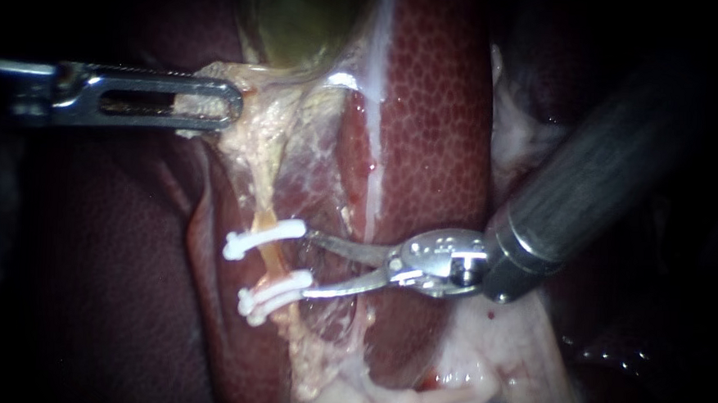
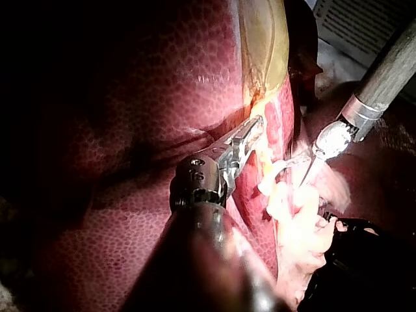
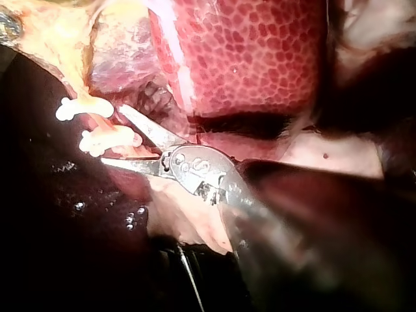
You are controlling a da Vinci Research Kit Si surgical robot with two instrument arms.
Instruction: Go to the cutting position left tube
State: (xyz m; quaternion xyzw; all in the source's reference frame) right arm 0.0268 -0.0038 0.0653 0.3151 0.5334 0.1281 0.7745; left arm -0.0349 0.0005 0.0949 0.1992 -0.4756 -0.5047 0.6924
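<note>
Steel-grey and slotted, the jaws of the left instrument (image 1: 231,105) are seen closed on a flap of pale tissue (image 1: 210,77) just below the greenish gallbladder (image 1: 303,18), and that tissue is drawn out toward the view's left. From there the clipped tube (image 1: 271,259) is seen running downward as a thin orange-yellow strand. It is crossed by two sets of white clips, an upper clip (image 1: 263,238) and a lower clip (image 1: 274,296) that looks doubled. A short bare stretch of tube is left between them.

Just beside that stretch, the right instrument (image 1: 310,264) is found with its two thin curved blades spread in a moderate V. One tip is placed near the end of the upper clip and the other near the end of the lower. In the endoscope view the tube appears to lie just ahead of the tips, not yet between the blades. The right wrist view does not settle this. The mottled red liver (image 1: 436,132) is seen behind.

The approach is judged nearly complete. A small advance is called for, so that the bare stretch is taken between the open blades and both clips are cleared.
</note>
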